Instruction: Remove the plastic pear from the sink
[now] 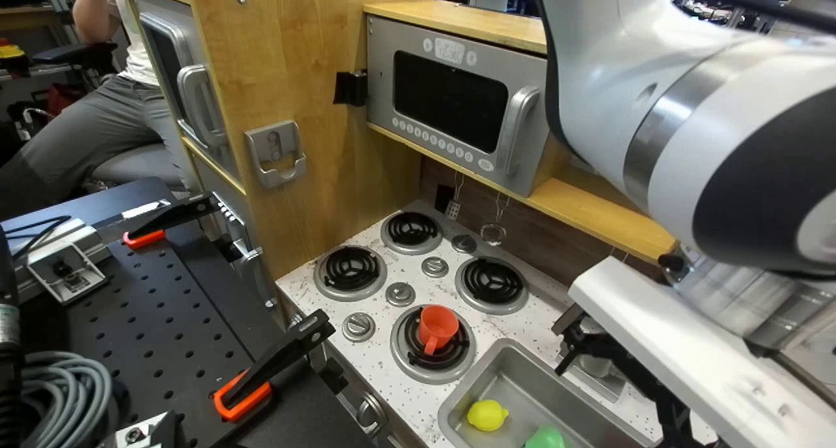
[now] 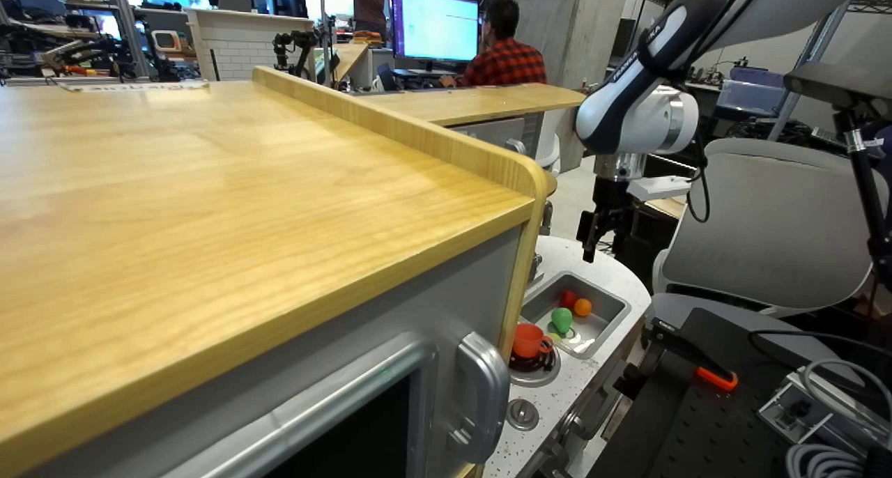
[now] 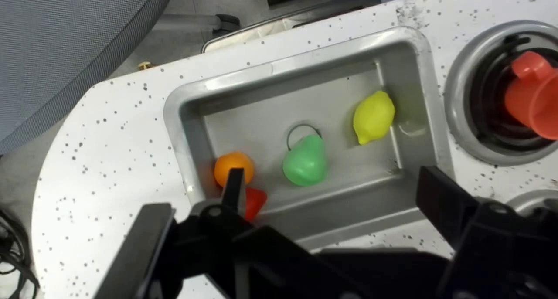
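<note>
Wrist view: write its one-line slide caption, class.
Gripper open; in the sink, the green pear lies between orange and lemon.

We're in a robotics lab, part office by the look of it: a white robot arm (image 1: 712, 118) hangs over a wooden toy kitchen (image 1: 385, 160), clamps (image 1: 277, 360) sit on a perforated black tabletop (image 1: 202, 317), and farther off someone in red plaid (image 2: 512, 58) faces a lit monitor (image 2: 435, 24).

Red object (image 3: 255, 201), perhaps fruit, partly behind pincer (image 3: 332, 181) in wrist view.
</note>
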### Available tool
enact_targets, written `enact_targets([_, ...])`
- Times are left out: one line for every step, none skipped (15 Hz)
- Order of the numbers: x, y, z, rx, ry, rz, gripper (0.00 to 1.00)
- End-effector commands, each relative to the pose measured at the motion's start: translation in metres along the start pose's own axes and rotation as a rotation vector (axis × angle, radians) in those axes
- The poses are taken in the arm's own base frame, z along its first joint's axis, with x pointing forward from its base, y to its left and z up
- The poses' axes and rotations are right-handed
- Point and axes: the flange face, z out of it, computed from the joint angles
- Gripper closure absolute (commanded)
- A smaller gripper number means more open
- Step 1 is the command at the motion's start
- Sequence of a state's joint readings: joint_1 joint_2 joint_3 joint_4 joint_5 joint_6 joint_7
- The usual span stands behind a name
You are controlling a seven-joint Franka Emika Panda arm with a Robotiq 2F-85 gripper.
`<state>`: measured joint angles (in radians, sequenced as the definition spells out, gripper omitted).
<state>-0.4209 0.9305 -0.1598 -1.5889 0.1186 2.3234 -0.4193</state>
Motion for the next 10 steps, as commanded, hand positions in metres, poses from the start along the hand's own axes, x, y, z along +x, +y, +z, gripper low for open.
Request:
enact_targets([0.012,0.014,0.035,-0.030,-0.005,0.048,0.00])
enact_targets([0.013,0.015,0.043,-0.039,-0.015,0.056,0.00])
enact_targets([0.014,0.015,0.050,-0.042,-0.020,0.063,0.00])
enact_targets([0.015,0.016,0.056,-0.047,-0.023,0.069,0.00])
enact_targets([0.017,0.017,0.061,-0.050,-0.020,0.072,0.00])
enact_targets([0.019,0.019,0.067,-0.056,-0.023,0.081,0.00])
enact_targets([0.021,0.020,0.072,-0.059,-0.028,0.090,0.00])
enact_targets([0.021,0.021,0.079,-0.065,-0.035,0.103,0.00])
enact_targets([0.023,0.023,0.086,-0.075,-0.032,0.112,0.00])
enact_targets([0.025,0.024,0.092,-0.080,-0.043,0.124,0.00])
